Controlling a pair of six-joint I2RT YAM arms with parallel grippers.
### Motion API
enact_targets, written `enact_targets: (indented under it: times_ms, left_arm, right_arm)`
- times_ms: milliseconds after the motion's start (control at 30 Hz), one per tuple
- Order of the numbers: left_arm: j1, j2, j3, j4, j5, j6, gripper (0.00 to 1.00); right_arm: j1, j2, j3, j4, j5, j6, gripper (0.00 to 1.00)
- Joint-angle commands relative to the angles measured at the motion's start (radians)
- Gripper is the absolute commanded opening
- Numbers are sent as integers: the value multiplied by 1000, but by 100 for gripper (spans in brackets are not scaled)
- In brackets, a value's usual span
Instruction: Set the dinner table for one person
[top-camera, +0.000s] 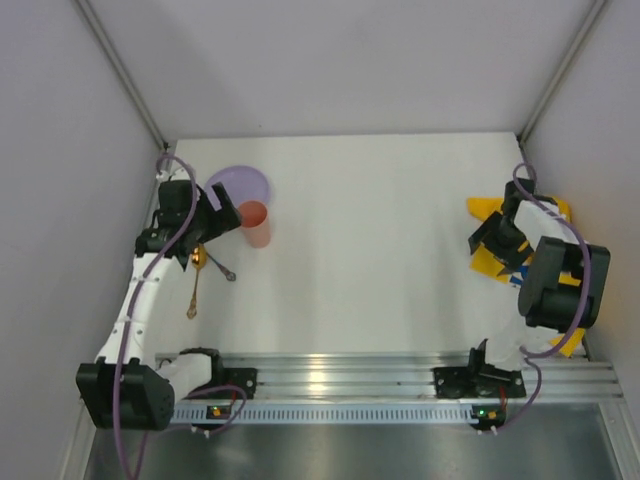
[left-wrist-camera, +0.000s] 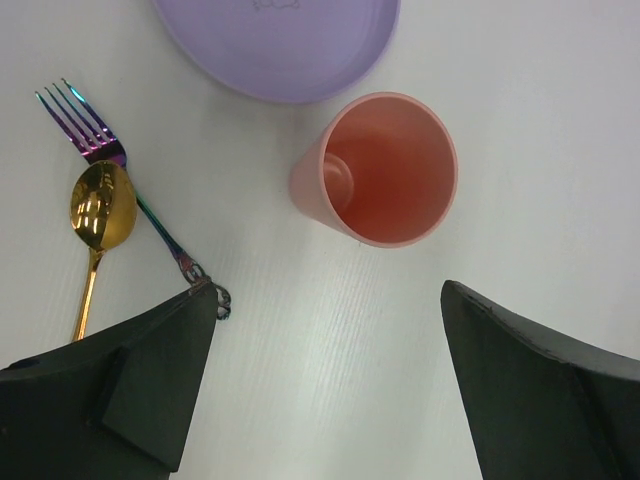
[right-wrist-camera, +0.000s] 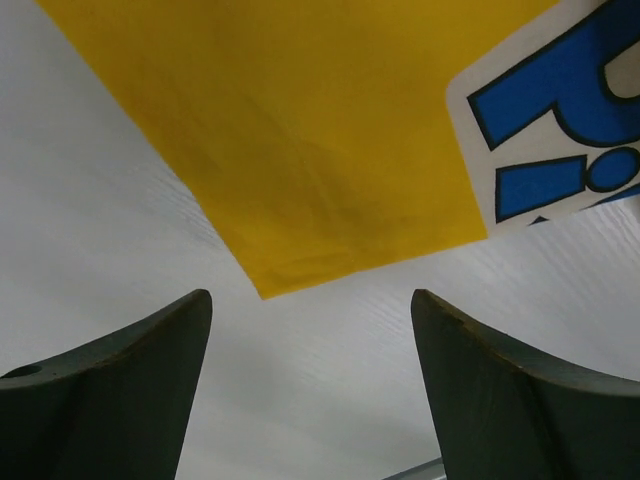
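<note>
On the white dinner table (top-camera: 380, 250), a purple plate (top-camera: 240, 185) (left-wrist-camera: 280, 40) lies at the far left. A pink cup (top-camera: 256, 222) (left-wrist-camera: 385, 170) stands upright next to it. A rainbow fork (left-wrist-camera: 120, 180) and a gold spoon (left-wrist-camera: 100, 215) lie to the left of the cup. My left gripper (left-wrist-camera: 330, 295) (top-camera: 225, 210) hovers just short of the cup, open and empty. At the right edge lies a yellow printed mat (right-wrist-camera: 300, 130) (top-camera: 487, 208). My right gripper (right-wrist-camera: 310, 300) (top-camera: 488, 243) is open, with the mat's corner just beyond its fingertips.
A ribbed aluminium rail (top-camera: 400, 375) runs along the near edge, where both arm bases are bolted. Grey walls close the left, right and back sides. The mat carries a blue and white print (right-wrist-camera: 560, 120); my right arm covers much of it from above.
</note>
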Motion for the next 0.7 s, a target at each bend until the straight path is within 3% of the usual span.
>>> enact_targets:
  times_ms: [0, 100, 133, 233, 300, 433, 600, 667]
  left_arm:
    - [-1, -36, 86, -92, -22, 8, 99]
    - [-1, -38, 130, -134, -69, 25, 98]
    - [-1, -41, 148, -142, -69, 31, 99]
    - [-2, -47, 173, -165, -71, 37, 99]
    - [-2, -53, 178, -174, -66, 39, 99]
    - [-4, -64, 178, -182, -57, 40, 99]
    - [-28, -50, 211, -185, -57, 28, 99]
    - [-60, -32, 242, -185, -80, 20, 99]
  right_arm:
    - [-8, 52, -7, 115, -21, -29, 81]
    - [-7, 86, -36, 158, -20, -47, 68]
    - [-8, 91, -57, 176, -21, -50, 56]
    - [-7, 108, -101, 202, -38, -53, 33]
    - [-5, 109, -118, 227, -52, -61, 28]
    - [28, 100, -134, 219, -64, -76, 0]
    - [169, 11, -99, 158, -96, -50, 0]
    - [312, -15, -60, 114, -143, -2, 0]
